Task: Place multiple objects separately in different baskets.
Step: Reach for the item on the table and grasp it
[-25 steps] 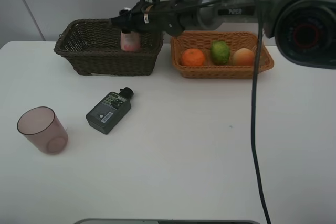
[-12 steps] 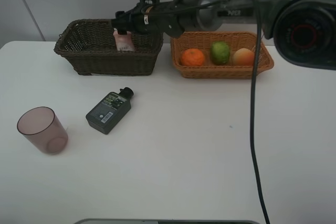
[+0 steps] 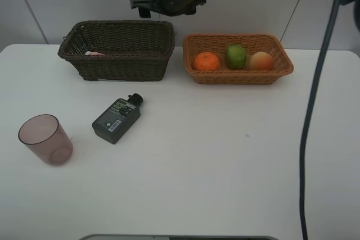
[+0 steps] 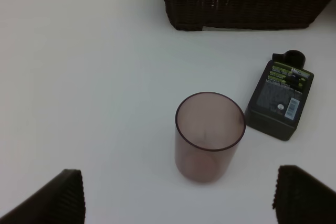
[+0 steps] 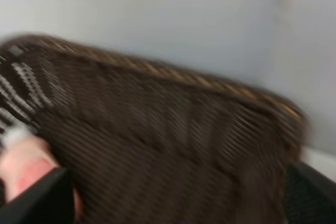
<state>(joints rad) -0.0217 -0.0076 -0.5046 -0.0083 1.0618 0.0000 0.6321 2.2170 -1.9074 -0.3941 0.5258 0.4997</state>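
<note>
pink bottle lying in dark basket, right claw up clear of it, jaws spread, empty

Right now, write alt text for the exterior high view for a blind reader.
A white table holds a dark basket with a pink bottle barely showing inside, and a tan basket with an orange, a lime and a reddish fruit. Nearer the front sit a green bottle and an upright mauve cup. A robot pincer hangs above the dark basket.
</note>
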